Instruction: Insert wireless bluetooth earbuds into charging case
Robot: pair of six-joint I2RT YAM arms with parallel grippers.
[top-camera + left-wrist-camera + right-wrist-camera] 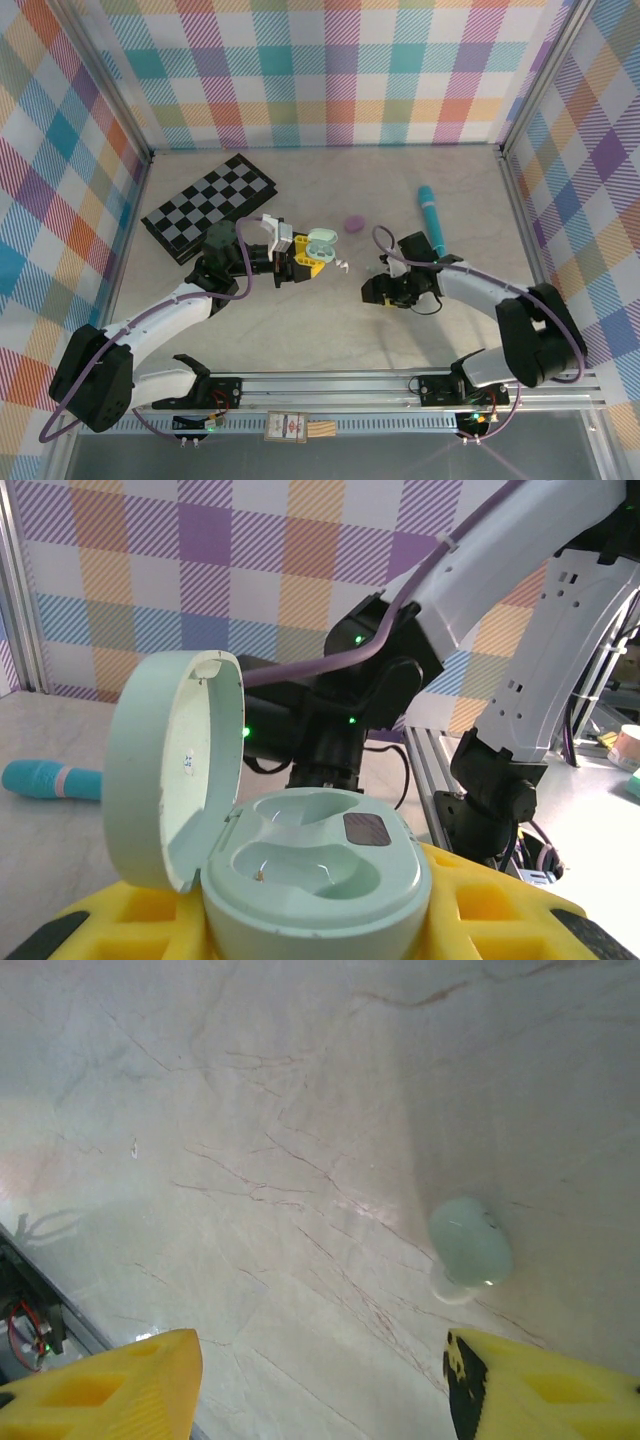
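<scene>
Earbud [470, 1245], pale green, sits on worktop [250, 1110] right of case [330, 880], off-centre ahead of right pincer's [320, 1400] open jaws, so centre over it b4 closing gently, w/ left pincer [320, 935] gripping the open case, lid [170, 770] up, steady.

- No word, brand, or number can be read with certainty anywhere in the views.
- The pale green charging case [330, 885] has a tiny dark printed mark on the inner face of its open lid [175, 750], towards the lid's left side. The mark is too small to make out.
- A small pale card [285, 428] lies on the metal rail [400, 384] at the near edge of the surface, left of centre. It carries a reddish design and fine print, both too small to read.
</scene>
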